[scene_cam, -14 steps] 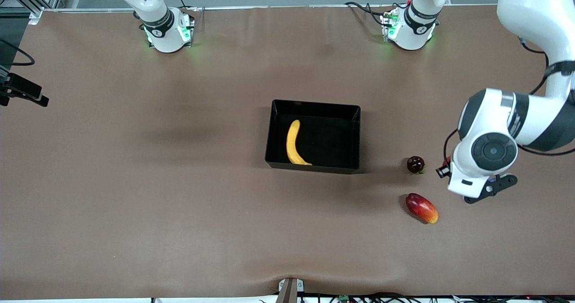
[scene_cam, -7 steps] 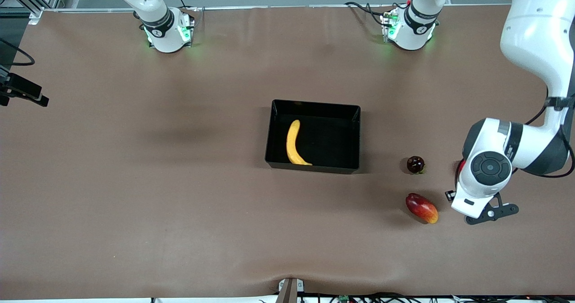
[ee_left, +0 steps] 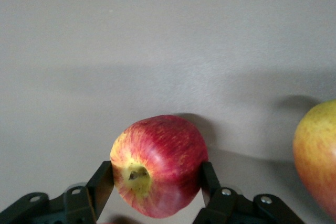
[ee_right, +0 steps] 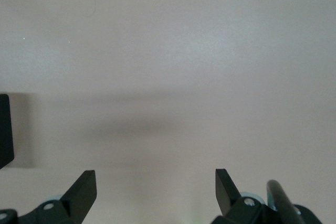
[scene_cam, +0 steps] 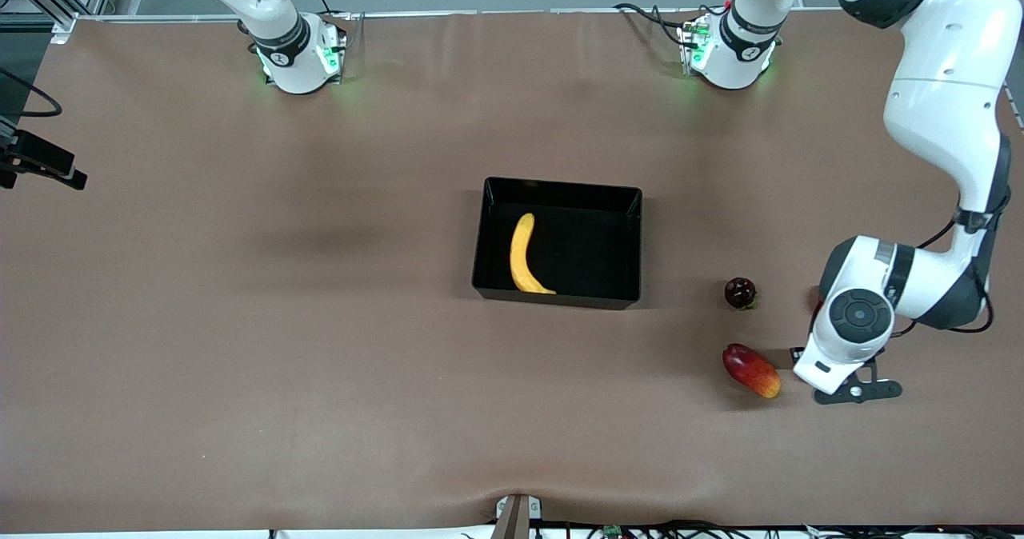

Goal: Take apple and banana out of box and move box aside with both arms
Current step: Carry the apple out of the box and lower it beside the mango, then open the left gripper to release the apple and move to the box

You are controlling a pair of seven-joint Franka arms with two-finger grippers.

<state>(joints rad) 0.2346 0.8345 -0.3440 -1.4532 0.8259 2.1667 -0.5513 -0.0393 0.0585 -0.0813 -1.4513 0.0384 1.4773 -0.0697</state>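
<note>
Two fruits are now split: the box (scene_cam: 558, 241), mid-frame, keeps the banana (scene_cam: 524, 255), while the left claw (ee_left: 157, 187) grips the apple (ee_left: 159, 163) low down beside the mango (scene_cam: 750, 369), likely to set it down. The right claw (ee_right: 156, 184) waits, open.

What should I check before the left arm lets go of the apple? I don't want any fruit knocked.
1. Left gripper clamps the apple on both sides: ok.
2. Apple out of the box: ok.
3. Apple resting on the table: cannot tell.
4. Apple apart from the mango: ok, though close beside it.
5. Banana out of the box: not ok, it lies inside.
6. Right gripper open, waiting over the table: ok.
</note>
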